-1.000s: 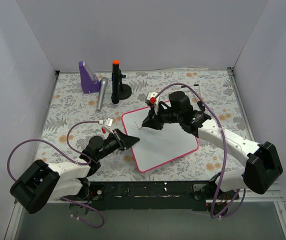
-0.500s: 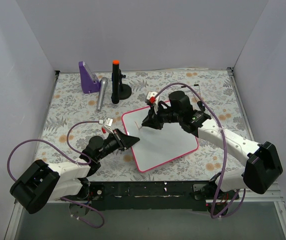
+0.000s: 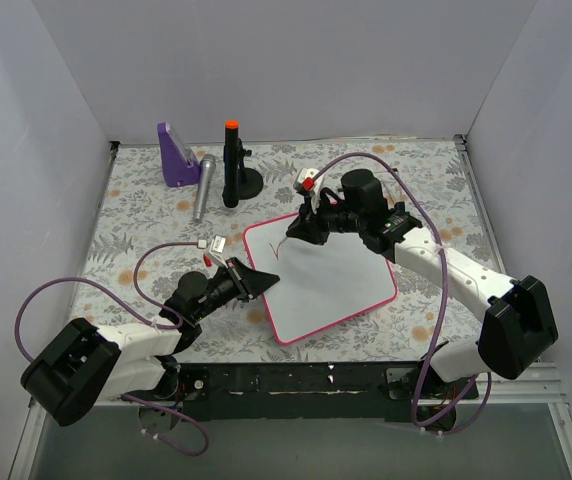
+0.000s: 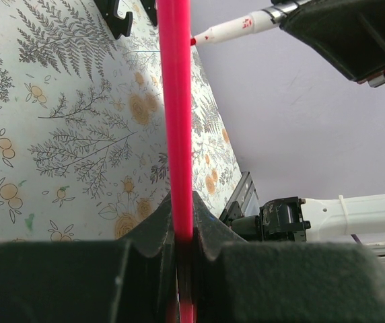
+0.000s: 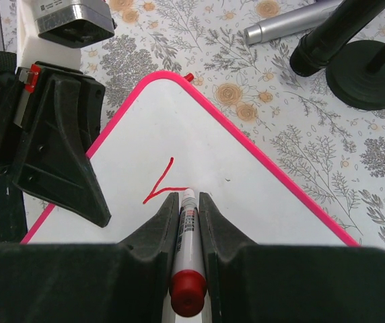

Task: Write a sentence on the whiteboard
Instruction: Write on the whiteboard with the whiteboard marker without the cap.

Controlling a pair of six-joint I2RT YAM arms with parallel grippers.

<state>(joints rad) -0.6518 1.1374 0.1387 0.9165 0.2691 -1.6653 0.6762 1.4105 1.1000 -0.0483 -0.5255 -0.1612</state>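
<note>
The whiteboard (image 3: 331, 285), white with a pink frame, lies tilted on the floral table. My left gripper (image 3: 271, 279) is shut on its left frame edge, which shows as a pink bar (image 4: 177, 121) between the jaws in the left wrist view. My right gripper (image 3: 293, 232) is shut on a white marker with a red end (image 5: 188, 269). The marker's tip rests on the board (image 5: 260, 202) near its far left corner. Of the sentence, only one short red V-shaped stroke (image 5: 156, 190) shows. The marker (image 4: 236, 28) also shows in the left wrist view.
A purple wedge-shaped object (image 3: 176, 155), a silver cylinder (image 3: 202, 187) and a black stand with an orange top (image 3: 232, 165) stand at the back left. Grey walls close in the table on three sides. Purple cables loop beside both arms.
My right gripper has moved with the marker toward the board's far edge, and a red stroke now shows there. The left gripper and the board have not moved.
</note>
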